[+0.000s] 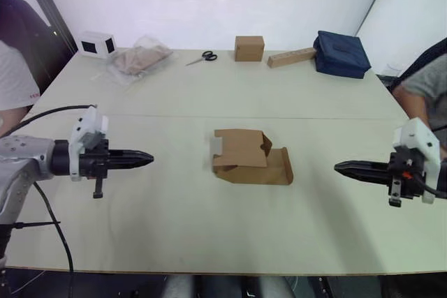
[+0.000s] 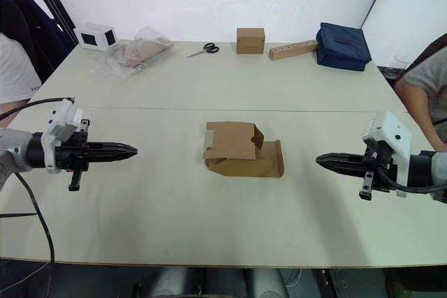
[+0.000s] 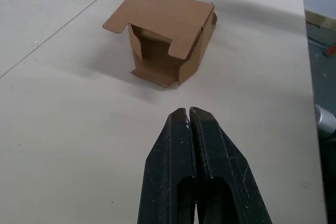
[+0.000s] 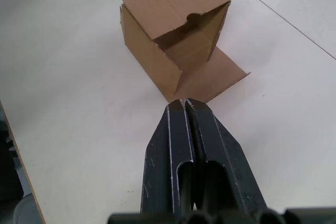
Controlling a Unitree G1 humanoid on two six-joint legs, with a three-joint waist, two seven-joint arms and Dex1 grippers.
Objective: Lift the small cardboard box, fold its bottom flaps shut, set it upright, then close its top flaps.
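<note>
Two grippers hovered over the desk [image 1: 174, 242], fingers clenched together and grasping nothing: left gripper [image 1: 143, 159] at mid-left of the frame, right gripper [image 1: 343, 168] at mid-right. Between them, well apart from both, the small cardboard box [image 1: 246, 156] lay at centre, flaps splayed open.

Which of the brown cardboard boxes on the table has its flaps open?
The small cardboard box mid-table between both hands; the cube at the far edge is closed.
</note>
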